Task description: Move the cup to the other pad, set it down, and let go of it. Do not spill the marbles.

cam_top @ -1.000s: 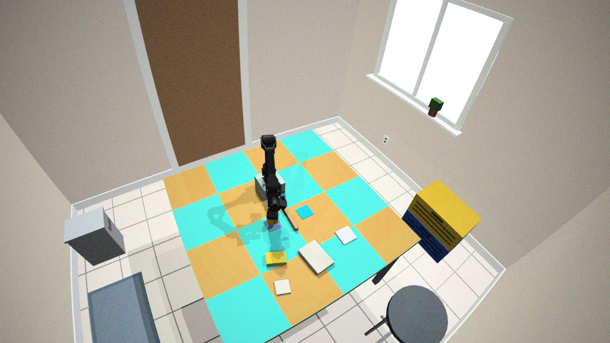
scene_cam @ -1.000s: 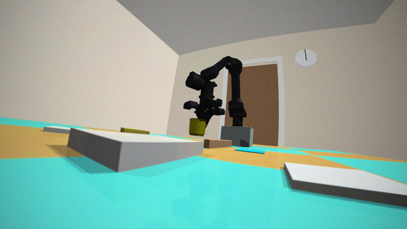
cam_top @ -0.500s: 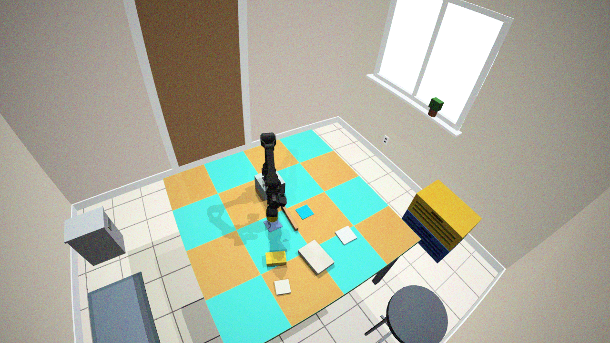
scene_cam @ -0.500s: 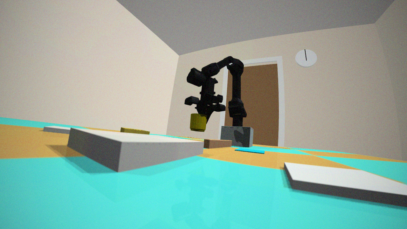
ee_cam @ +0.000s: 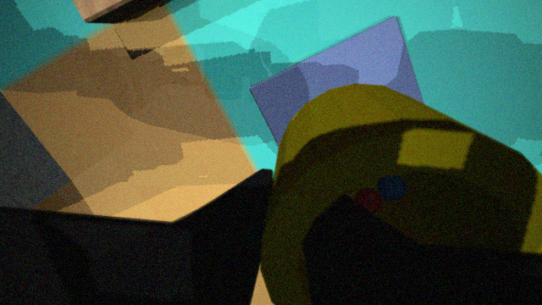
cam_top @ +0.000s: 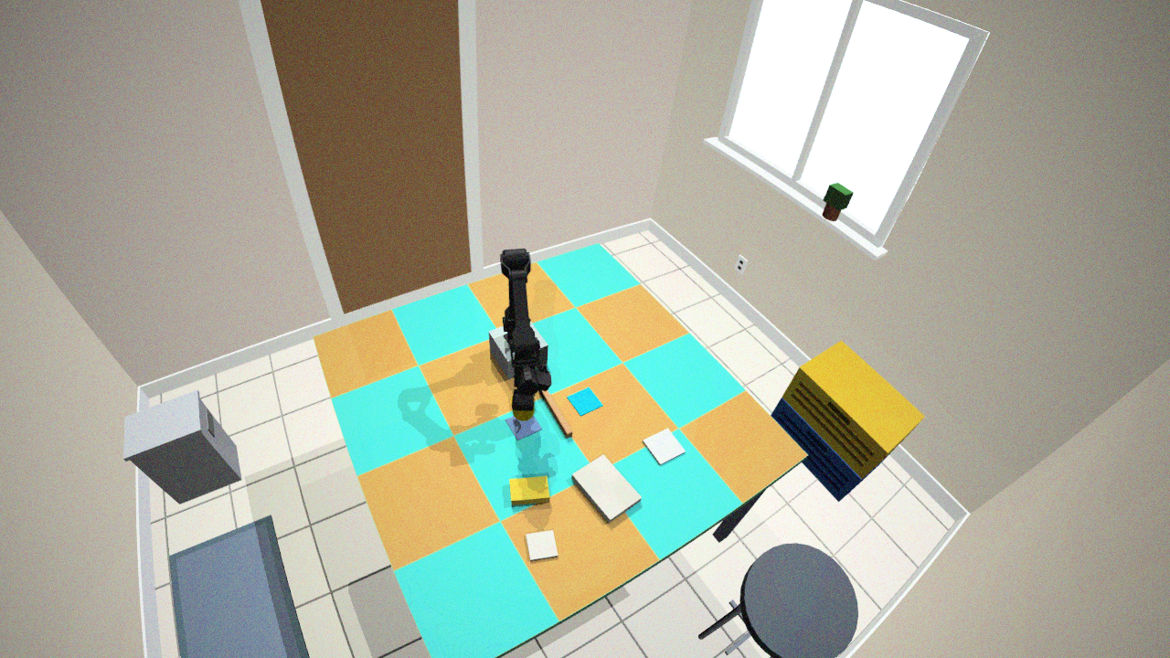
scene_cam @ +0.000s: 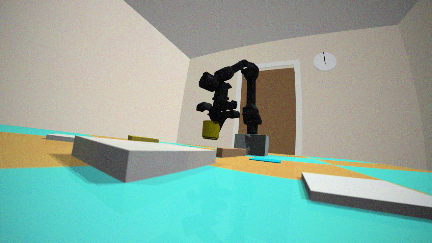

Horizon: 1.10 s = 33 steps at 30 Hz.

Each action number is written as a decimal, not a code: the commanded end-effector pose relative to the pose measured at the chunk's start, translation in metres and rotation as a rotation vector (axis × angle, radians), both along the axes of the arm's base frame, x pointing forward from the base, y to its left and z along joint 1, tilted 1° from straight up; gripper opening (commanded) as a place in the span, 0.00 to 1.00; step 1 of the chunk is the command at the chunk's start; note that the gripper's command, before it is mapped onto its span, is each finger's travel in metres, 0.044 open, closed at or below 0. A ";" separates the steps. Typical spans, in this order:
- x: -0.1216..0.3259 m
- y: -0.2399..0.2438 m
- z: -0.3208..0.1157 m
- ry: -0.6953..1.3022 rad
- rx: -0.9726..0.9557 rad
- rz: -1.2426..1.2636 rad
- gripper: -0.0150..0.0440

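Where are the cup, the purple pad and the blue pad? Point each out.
cup (scene_cam: pixel 210 130): exterior view, on its yellow side wall.
purple pad (ee_cam: pixel 373 59): wrist view, on its bare upper part.
blue pad (cam_top: pixel 585 400): top view, on its middle.

One cup (scene_cam: pixel 210 129); two marbles (ee_cam: pixel 391 188); two pads (cam_top: pixel 585 400).

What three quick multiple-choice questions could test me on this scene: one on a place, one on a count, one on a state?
1. Where is the cup?
A. on the blue pad
B. in the air
C. on the stool

2. How many marbles show inside it?
A. two
B. five
C. none

3. What is the gripper doing?
A. open
B. shut on nothing
C. shut on the cup

Answers: 1 B, the exterior view shows a gap under its base, and the wrist view shows the purple pad below. 2 A, one red, one blue. 3 C, the cup hangs from it.
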State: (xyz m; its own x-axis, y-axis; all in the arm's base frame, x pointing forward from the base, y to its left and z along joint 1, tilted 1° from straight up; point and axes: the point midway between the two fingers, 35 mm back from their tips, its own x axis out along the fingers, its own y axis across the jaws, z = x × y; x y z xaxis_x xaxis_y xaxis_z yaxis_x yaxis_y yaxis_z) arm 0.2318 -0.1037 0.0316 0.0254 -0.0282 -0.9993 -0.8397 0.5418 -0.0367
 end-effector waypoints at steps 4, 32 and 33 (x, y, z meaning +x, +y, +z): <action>0.002 0.011 0.000 -0.003 0.001 -0.002 0.25; 0.011 0.061 0.001 -0.008 0.007 0.001 0.25; 0.011 0.063 0.001 -0.008 0.007 0.001 0.25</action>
State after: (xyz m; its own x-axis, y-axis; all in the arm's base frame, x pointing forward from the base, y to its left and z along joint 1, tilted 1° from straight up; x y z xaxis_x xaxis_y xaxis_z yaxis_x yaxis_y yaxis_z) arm 0.2426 -0.0462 0.0321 0.0337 -0.0217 -0.9992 -0.8426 0.5370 -0.0401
